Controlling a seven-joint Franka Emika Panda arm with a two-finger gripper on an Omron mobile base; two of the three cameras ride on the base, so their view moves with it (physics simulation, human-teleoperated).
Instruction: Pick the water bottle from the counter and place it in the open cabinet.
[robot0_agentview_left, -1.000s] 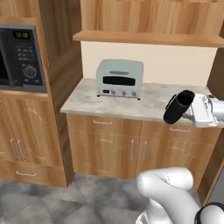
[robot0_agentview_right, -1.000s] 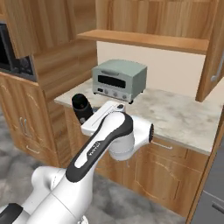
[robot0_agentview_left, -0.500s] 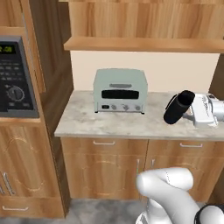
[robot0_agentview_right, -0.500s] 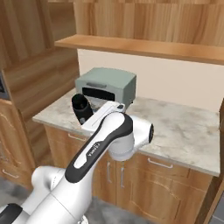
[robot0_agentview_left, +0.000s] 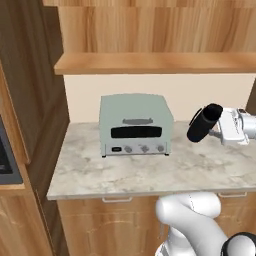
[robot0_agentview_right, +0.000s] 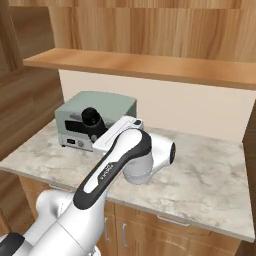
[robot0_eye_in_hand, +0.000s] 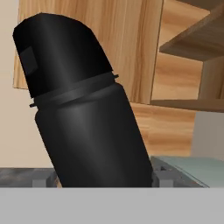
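Water bottle (robot0_agentview_left: 204, 123) being held clamped in gripper (robot0_agentview_left: 218, 131), tilted, in air above smaller marbled top, right of toaster oven (robot0_agentview_left: 135, 124), below cabinet (robot0_agentview_left: 155, 62) shelf board. Risk judged: bottle being gripped at angle, so cap or base likely being knocked against shelf edge on lift, or bottle being tipped on release. Tilt and cap seam being shown close in hand view (robot0_eye_in_hand: 83, 109); height gap to shelf being shown in base views.
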